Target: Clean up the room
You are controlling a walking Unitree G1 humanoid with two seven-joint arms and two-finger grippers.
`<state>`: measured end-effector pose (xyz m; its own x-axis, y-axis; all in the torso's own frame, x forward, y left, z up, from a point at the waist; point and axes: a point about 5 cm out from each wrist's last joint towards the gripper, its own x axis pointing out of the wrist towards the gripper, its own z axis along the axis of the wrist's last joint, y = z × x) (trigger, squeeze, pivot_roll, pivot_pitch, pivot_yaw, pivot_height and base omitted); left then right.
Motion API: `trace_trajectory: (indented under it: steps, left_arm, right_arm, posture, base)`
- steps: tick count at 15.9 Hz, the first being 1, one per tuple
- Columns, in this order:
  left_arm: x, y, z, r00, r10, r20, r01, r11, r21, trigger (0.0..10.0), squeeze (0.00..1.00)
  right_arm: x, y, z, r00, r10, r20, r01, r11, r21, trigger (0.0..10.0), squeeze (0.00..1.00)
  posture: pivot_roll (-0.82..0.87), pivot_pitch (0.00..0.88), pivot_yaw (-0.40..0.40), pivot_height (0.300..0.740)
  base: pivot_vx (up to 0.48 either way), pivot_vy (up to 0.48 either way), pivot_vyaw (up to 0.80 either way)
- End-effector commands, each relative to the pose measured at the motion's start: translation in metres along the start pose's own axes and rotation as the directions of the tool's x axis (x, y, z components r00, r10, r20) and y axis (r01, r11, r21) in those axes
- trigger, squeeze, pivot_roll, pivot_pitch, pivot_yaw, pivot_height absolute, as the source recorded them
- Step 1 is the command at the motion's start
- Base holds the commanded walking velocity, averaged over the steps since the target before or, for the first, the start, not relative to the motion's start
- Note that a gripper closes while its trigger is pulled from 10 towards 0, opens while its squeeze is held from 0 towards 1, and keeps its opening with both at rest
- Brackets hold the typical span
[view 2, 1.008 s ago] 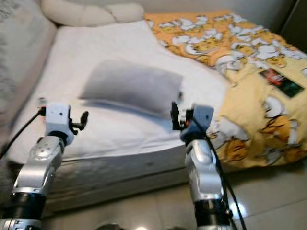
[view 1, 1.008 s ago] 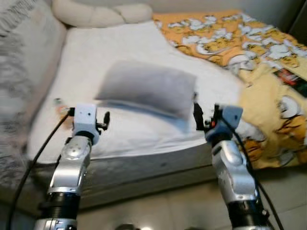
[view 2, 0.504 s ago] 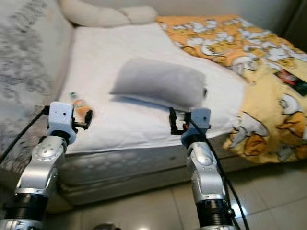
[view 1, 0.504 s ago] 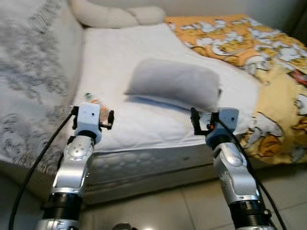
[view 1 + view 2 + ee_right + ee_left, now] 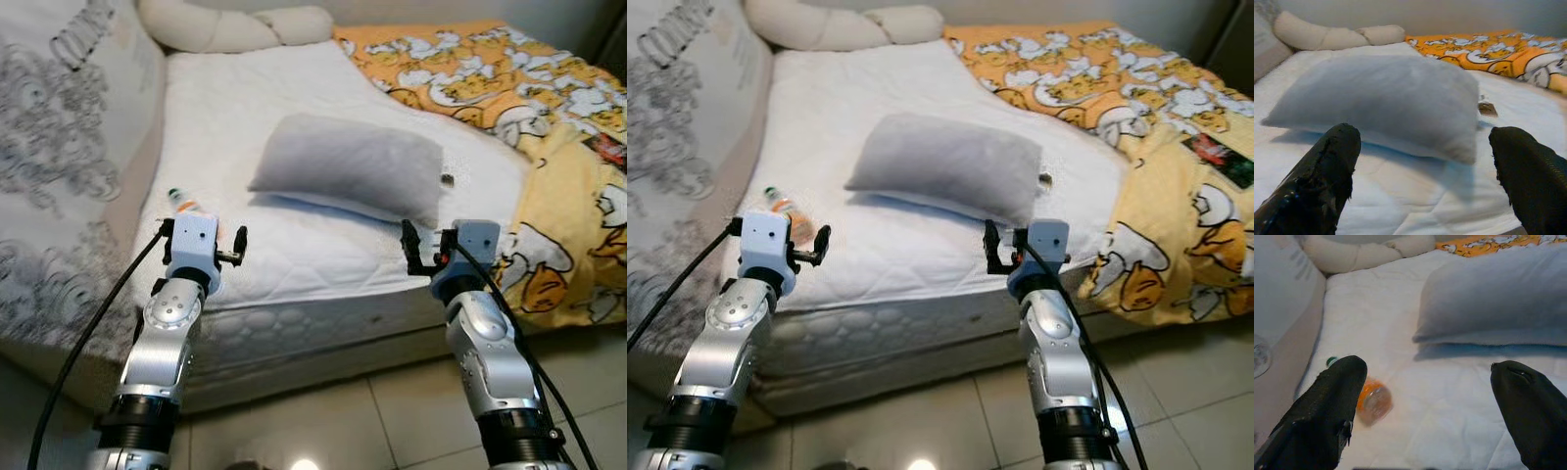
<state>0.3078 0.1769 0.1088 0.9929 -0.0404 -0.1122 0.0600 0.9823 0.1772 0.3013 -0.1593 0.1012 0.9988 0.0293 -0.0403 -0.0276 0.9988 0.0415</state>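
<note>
The left eye view takes in a bed whose white quilted mattress (image 5: 294,255) fills the centre of the frame, with the robot standing at its near edge, presumably so both arms can reach over it. Across the upper right lies an orange and yellow cartoon-print blanket (image 5: 509,88), rumpled and spilling over the right edge toward the tiled floor (image 5: 392,421), which suggests it has not been straightened. A grey patterned cushion (image 5: 59,166) leans along the left side, and a cream bolster (image 5: 235,27) runs along the top of the frame at the head of the bed. In the middle of the mattress sits a grey pillow (image 5: 348,166), askew and well away from the bolster, so it looks like one of the things to be put back in place. At the mattress's left edge, in the left centre of the frame, lies a small bottle of orange drink with a green cap (image 5: 182,203), on its side and likely litter to be cleared. A tiny dark object (image 5: 447,179) rests just right of the pillow; what it is cannot be made out. The left gripper (image 5: 227,258) hovers just below the bottle, fingers spread and holding nothing, apparently lined up for it. The right gripper (image 5: 421,257) hangs near the pillow's lower right corner, likewise spread wide and empty.
</note>
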Motion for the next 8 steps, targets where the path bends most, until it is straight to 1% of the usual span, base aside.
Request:
trace_trajectory:
  steps: [1, 2, 4, 6, 8]
  left_arm:
    - [-0.0006, -0.001, 0.0014, 1.0, -0.007, 0.008, 0.007, 1.0, -0.002, 10.0, 0.93]
    - [-0.0007, -0.0005, 0.0014, 1.0, -0.005, 0.008, 0.005, 1.0, 0.0, 10.0, 0.93]
    - [-0.0011, -0.0002, 0.0012, 1.0, -0.007, 0.007, 0.007, 1.0, 0.004, 10.0, 0.93]
    - [-0.0013, -0.0003, 0.0009, 1.0, -0.014, 0.003, 0.014, 1.0, 0.008, 10.0, 0.93]
    - [-0.0022, -0.0032, -0.0003, 0.999, -0.043, -0.003, 0.043, 0.999, 0.019, 10.0, 0.92]
  right_arm:
    - [0.0011, 0.0008, -0.0007, 1.0, 0.013, -0.012, -0.013, 1.0, -0.024, 10.0, 0.59]
    - [0.0018, 0.0026, -0.0003, 0.999, 0.036, -0.015, -0.037, 0.999, -0.034, 10.0, 0.64]
    - [0.0028, 0.0043, -0.0015, 0.998, 0.051, -0.027, -0.053, 0.997, -0.063, 10.0, 0.64]
    - [0.0038, 0.0038, -0.0026, 0.998, 0.056, -0.038, -0.059, 0.996, -0.066, 10.0, 0.64]
    - [0.0056, 0.0022, -0.004, 0.995, 0.081, -0.063, -0.086, 0.993, -0.079, 10.0, 0.64]
  posture:
    - [0.04, 0.0, 0.002, 0.74]
    - [0.04, 0.0, -0.001, 0.74]
    - [0.05, 0.0, -0.001, 0.74]
    - [0.05, 0.0, -0.001, 0.74]
    - [0.05, 0.0, 0.001, 0.74]
  base:
    - [0.304, 0.0, 0.0]
    - [0.311, 0.0, 0.8]
    - [0.307, 0.0, 0.8]
    - [0.304, 0.0, 0.8]
    - [0.304, 0.0, 0.8]
